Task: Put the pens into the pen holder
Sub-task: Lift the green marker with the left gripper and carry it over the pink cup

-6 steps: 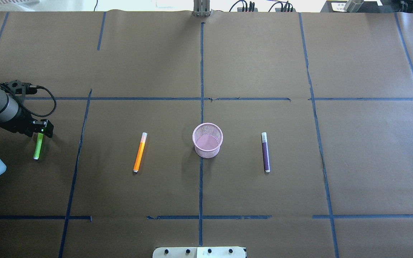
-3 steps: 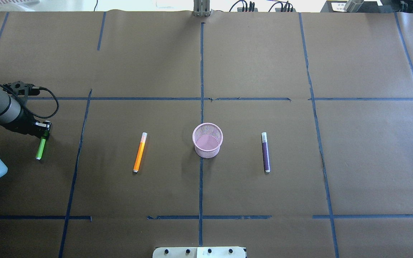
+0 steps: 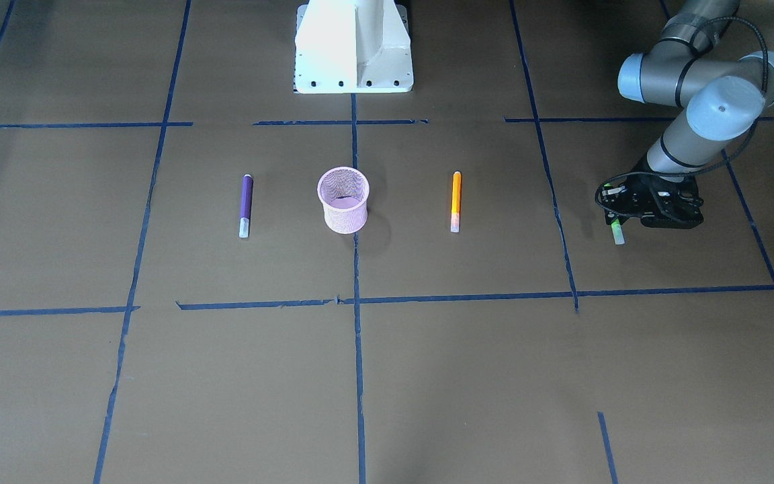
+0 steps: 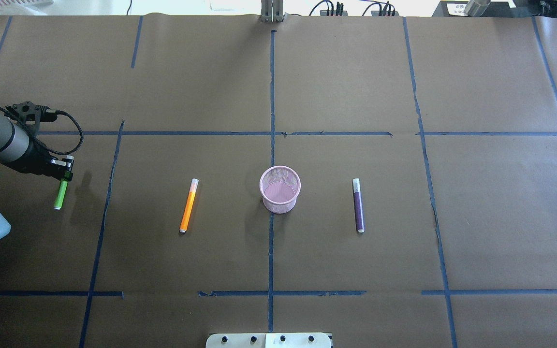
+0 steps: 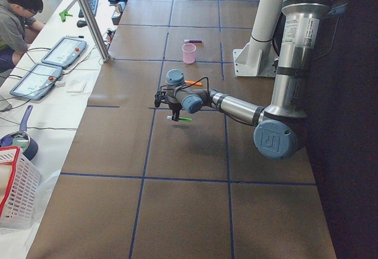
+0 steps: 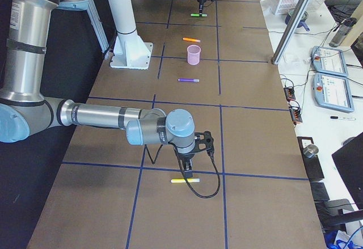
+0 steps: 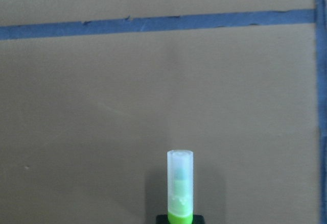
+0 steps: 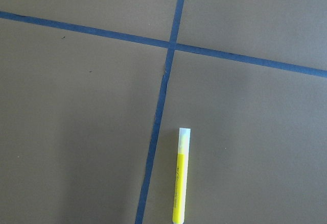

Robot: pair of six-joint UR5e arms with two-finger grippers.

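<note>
My left gripper is shut on the capped end of the bright green pen at the table's far left and holds it a little above the paper. The pen's pale cap shows in the left wrist view. The pink mesh pen holder stands upright at the table's middle. The orange pen lies left of it and the purple pen lies right of it. My right gripper shows only in the exterior right view, and I cannot tell whether it is open or shut.
A yellow pen lies on the paper below my right gripper, beside a crossing of blue tape lines. The robot's white base stands on the near side of the holder. Operators' tablets lie beyond the far edge.
My left gripper has drawn together on the green pen and risen with it. The pen has shifted slightly right and farther away. The other pens and the holder have not moved.
</note>
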